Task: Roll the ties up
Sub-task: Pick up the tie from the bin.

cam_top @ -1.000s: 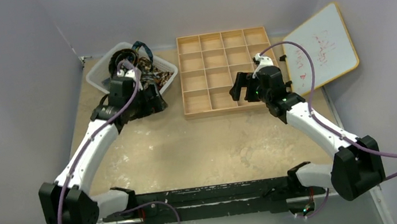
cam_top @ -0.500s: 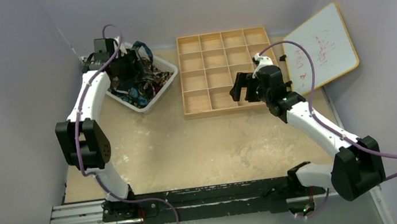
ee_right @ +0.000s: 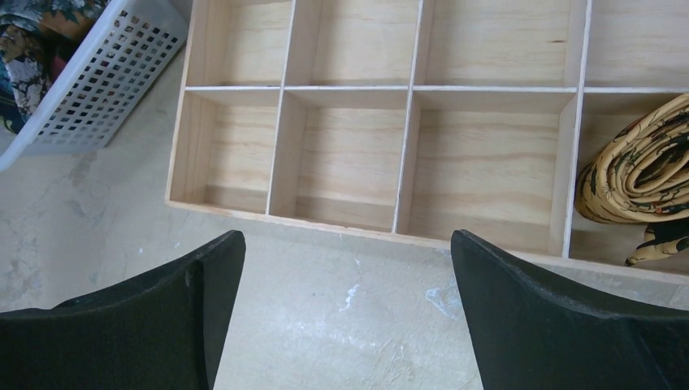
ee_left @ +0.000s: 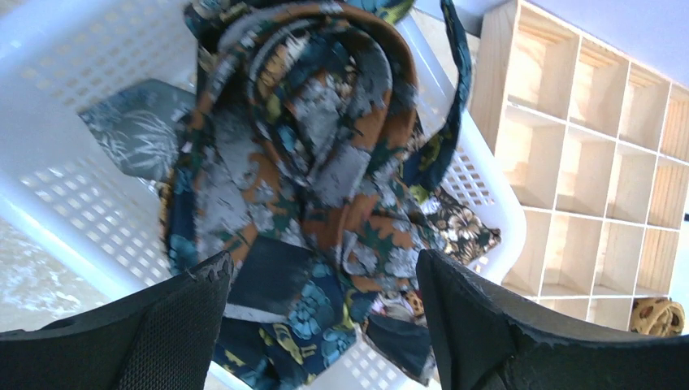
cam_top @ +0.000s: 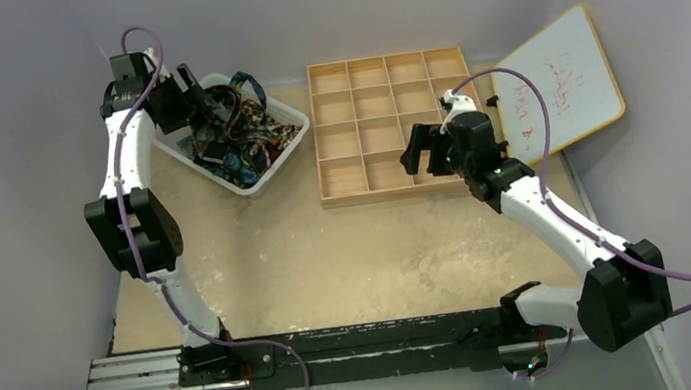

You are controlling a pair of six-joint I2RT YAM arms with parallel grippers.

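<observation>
Several ties (cam_top: 235, 134) lie tangled in a white basket (cam_top: 285, 112) at the back left. In the left wrist view a dark tie with orange-grey blotches (ee_left: 325, 146) loops on top, above a blue-teal one (ee_left: 305, 321) and a brown floral one (ee_left: 463, 231). My left gripper (cam_top: 188, 100) (ee_left: 325, 325) hangs open over the pile, touching nothing. A rolled gold-yellow tie (ee_right: 642, 175) sits in a near compartment of the wooden tray (ee_right: 236, 203). My right gripper (cam_top: 422, 157) (ee_right: 345, 325) is open and empty over the table just in front of that tray.
The wooden tray (cam_top: 384, 59) of square compartments stands at the back centre, right of the basket. A whiteboard (cam_top: 558, 76) with red marks leans at the back right. Grey walls close in on the left, back and right. Purple cables trail off both arms.
My left arm has swung from the basket's near side up to its far left corner, baring the tie pile. The right arm has stayed still.
</observation>
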